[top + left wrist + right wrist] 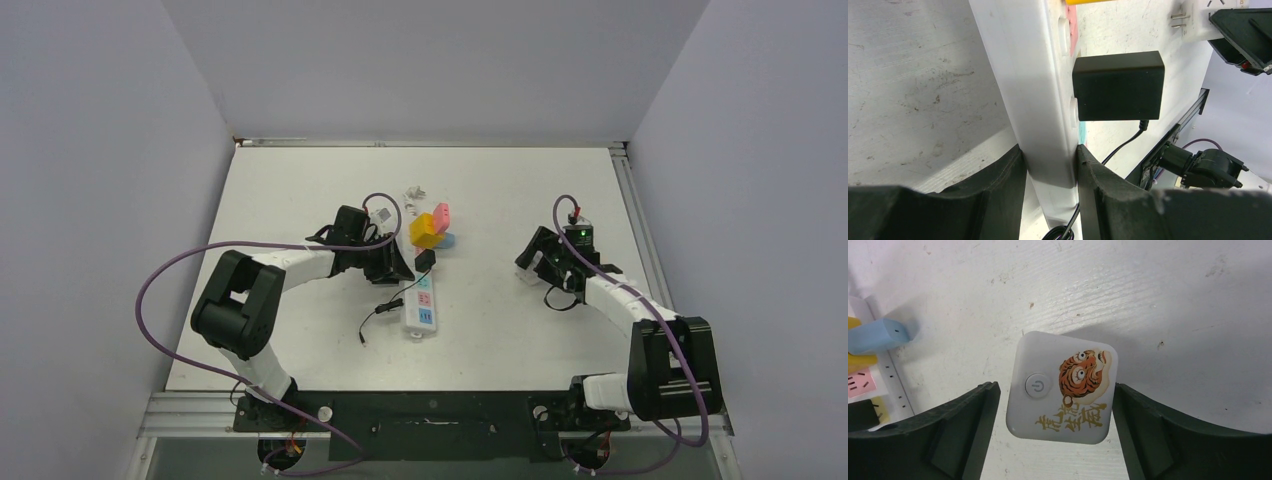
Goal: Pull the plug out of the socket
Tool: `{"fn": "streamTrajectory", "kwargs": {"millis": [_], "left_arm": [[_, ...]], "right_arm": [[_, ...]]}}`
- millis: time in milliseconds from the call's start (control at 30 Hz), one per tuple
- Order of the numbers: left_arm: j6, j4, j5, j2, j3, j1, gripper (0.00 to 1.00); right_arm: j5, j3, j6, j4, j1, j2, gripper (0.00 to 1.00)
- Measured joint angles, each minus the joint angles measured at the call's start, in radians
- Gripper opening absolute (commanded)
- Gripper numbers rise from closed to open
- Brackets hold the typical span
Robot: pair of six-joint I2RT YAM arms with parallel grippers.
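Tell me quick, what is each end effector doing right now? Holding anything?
Left end effector: closed on the white socket.
Right end effector: open, its fingers on either side of a white tiger-print box, holding nothing.

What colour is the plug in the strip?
Plug is black; left wrist view shows it best.

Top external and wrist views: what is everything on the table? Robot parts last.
long white power strip: 1, white with pastel outlet faces, table centre.
boxy black plug: 1, black, seated in the strip, thin black cord trailing.
small plastic blocks: 3, yellow, pink, blue, at the strip's far end.
white pronged plug: 1, white, beyond the blocks.
white square gadget with tiger picture: 1, right of centre.
left gripper: 1, black, shut across the strip.
right gripper: 1, black, open around the gadget.
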Motion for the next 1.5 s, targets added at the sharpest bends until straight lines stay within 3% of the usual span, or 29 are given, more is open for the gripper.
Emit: {"fn": "streamTrajectory", "kwargs": {"millis": [133, 267, 600, 800, 1000, 1267, 1500], "left_arm": [[0.002, -0.003, -0.002, 0.0, 0.002, -0.003, 0.0], [0.003, -0.007, -0.002, 0.0, 0.003, -0.008, 0.0], [0.003, -0.008, -0.002, 0.0, 0.003, -0.014, 0.0], [0.002, -0.007, -0.001, 0.0, 0.003, -0.015, 0.0], [0.002, -0.007, -0.001, 0.0, 0.003, -0.023, 0.0], [0.002, -0.008, -0.001, 0.0, 0.003, -0.034, 0.0], [0.003, -0.008, -0.001, 0.0, 0.003, -0.034, 0.0]], "right_arm": [[0.021, 0.0, -0.002, -0.002, -0.002, -0.002, 0.99], [0.05, 0.0, -0.003, -0.024, -0.009, -0.027, 0.91], [0.124, 0.004, -0.001, -0.122, -0.014, -0.19, 0.91], [0.018, 0.006, 0.007, -0.127, -0.001, -0.319, 0.93], [-0.026, 0.051, 0.033, -0.114, 0.22, -0.314, 1.0], [0.024, 0.068, 0.141, 0.056, 0.507, -0.132, 0.85], [0.06, 0.151, 0.2, 0.17, 0.629, 0.081, 0.84]]}}
